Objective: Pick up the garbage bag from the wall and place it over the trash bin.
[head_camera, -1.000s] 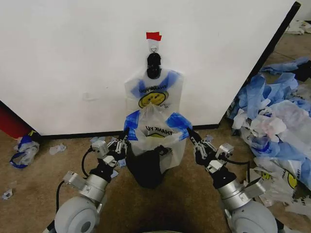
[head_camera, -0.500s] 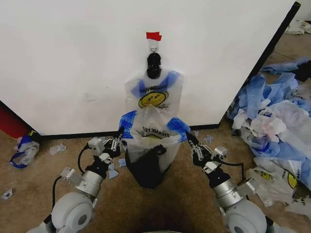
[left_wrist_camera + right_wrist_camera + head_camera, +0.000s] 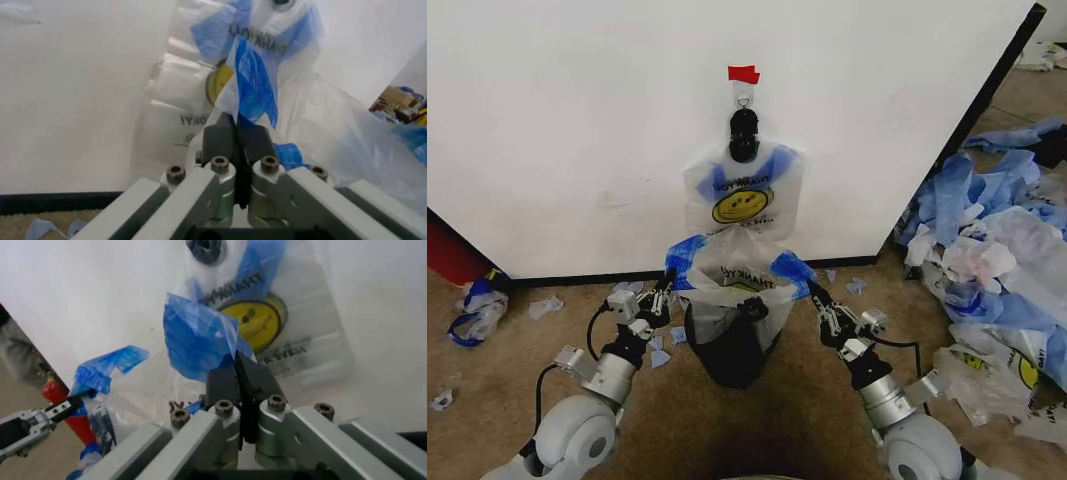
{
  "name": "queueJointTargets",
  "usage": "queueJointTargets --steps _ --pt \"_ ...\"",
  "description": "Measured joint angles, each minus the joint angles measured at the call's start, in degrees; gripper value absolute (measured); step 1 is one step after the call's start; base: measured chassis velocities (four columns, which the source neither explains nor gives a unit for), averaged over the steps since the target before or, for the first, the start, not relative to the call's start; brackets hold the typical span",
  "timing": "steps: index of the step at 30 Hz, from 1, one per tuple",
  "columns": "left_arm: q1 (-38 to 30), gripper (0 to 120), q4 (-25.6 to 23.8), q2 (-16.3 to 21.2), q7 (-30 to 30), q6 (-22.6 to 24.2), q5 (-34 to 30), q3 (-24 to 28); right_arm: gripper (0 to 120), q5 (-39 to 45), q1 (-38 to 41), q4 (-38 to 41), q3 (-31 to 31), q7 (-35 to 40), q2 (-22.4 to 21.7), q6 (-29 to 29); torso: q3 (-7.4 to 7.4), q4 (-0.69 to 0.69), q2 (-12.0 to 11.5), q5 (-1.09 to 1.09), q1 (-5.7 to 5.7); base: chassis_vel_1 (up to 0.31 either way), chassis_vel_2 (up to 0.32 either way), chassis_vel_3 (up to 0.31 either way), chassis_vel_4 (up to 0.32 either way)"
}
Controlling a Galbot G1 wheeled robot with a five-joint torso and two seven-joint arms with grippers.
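Observation:
The garbage bag (image 3: pixel 737 268), translucent white with blue handles and "THANK YOU" print, is stretched open between both grippers over the black wire-mesh trash bin (image 3: pixel 727 355). Its lower part drapes around the bin's rim. My left gripper (image 3: pixel 665 286) is shut on the bag's left blue handle (image 3: pixel 253 80). My right gripper (image 3: pixel 813 295) is shut on the right blue handle (image 3: pixel 199 335). The bin stands on the floor just in front of the white wall (image 3: pixel 577 120). The wall carries red tape (image 3: pixel 743 74) and a black clip (image 3: pixel 744 133).
A second smiley bag (image 3: pixel 743 195) hangs from the clip, right behind the held one. A heap of blue and white plastic sheets (image 3: pixel 997 230) covers the floor on the right. A red object (image 3: pixel 447 255) and a crumpled bag (image 3: pixel 475 308) lie at the left.
Both grippers have sunk a little and the left one has shifted outward. The bag's mouth is wider and lower, closer around the bin's rim.

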Motion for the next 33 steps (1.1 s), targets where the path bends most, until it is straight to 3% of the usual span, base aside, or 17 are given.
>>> queueJointTargets --steps 16,33 --pt "-0.19 0 3.91 -0.37 0.18 -1.12 1.13 1.88 0 -1.76 0.19 -5.09 -2.21 -1.24 2.25 0.56 0.00 0.00 0.00 -0.01 0.00 0.000 0.000 0.000 0.000" --pt "6.28 0 1.45 -0.01 0.02 -1.56 3.45 -0.45 0 -5.00 -3.60 -4.88 -4.23 -1.41 1.48 1.85 0.00 0.00 0.00 0.00 0.00 0.000 0.000 0.000 0.000"
